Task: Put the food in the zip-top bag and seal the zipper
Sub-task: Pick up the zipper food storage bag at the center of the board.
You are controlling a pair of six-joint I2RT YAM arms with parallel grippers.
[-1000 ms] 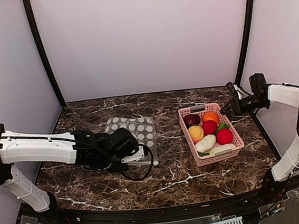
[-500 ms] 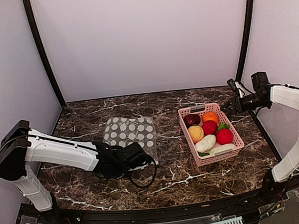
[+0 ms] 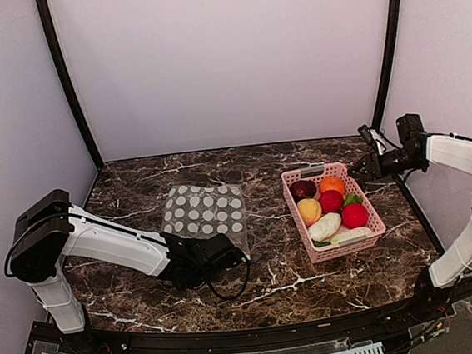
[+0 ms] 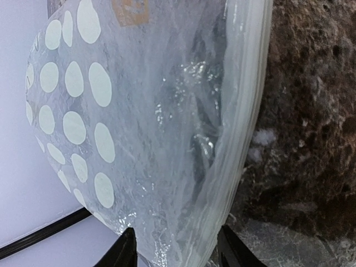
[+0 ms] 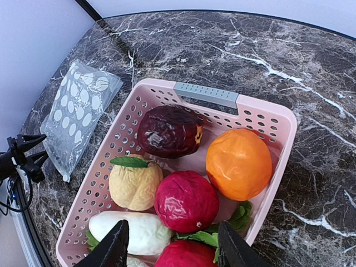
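Note:
The zip-top bag [image 3: 206,213], clear with white dots, lies flat on the marble left of centre. My left gripper [image 3: 228,246] sits low at its near right corner. In the left wrist view the bag [image 4: 144,128] fills much of the frame. Its zipper [image 4: 245,111] strip runs down between my open left gripper [image 4: 177,253] jaws, which stand apart. The food lies in the pink basket [image 3: 343,250]: orange [image 5: 238,163], maroon [image 5: 168,130], yellow [image 5: 133,183], red [image 5: 185,200] and a white radish [image 5: 130,231]. My right gripper [image 5: 172,245] hangs open above them, holding nothing.
The basket's grey handle [image 5: 206,94] faces the back wall. A black cable [image 3: 230,288] loops on the marble beside my left gripper. Black frame posts [image 3: 68,84] stand at the back corners. My right gripper [image 3: 360,167] hovers by the basket's far right corner.
My left arm has dropped and swung in to the bag's near right corner, and its jaws have narrowed around the edge. The right gripper shifted slightly, still open.

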